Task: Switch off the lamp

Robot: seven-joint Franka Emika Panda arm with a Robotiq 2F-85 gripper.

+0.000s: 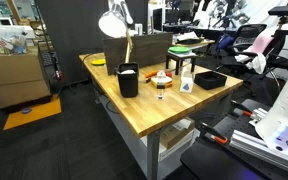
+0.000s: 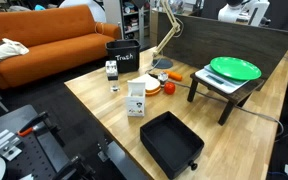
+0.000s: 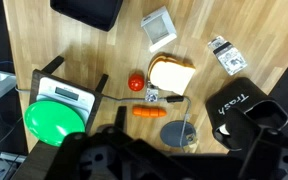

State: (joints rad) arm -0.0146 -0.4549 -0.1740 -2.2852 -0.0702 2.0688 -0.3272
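Observation:
The lamp (image 1: 112, 22) stands at the back of the wooden table, its white dome shade held high on a thin jointed arm; the shade looks bright. In an exterior view only its arm and base show (image 2: 167, 35). In the wrist view, from high above, its round grey base (image 3: 179, 132) lies just past my gripper (image 3: 184, 150). The gripper is a blurred dark mass along the bottom edge, its two lobes apart with nothing between them. The shade is not clear in the wrist view. The gripper shows in only one exterior view, at the top edge and hard to make out.
A black bin marked "Trash" (image 1: 128, 80) (image 2: 122, 58) (image 3: 234, 105) stands beside the lamp base. A green plate on a small stand (image 2: 234, 68) (image 3: 49, 118), a black tray (image 2: 171, 143), a white box (image 2: 136, 98), a carrot (image 3: 149, 113) and a red ball (image 3: 136, 82) share the table.

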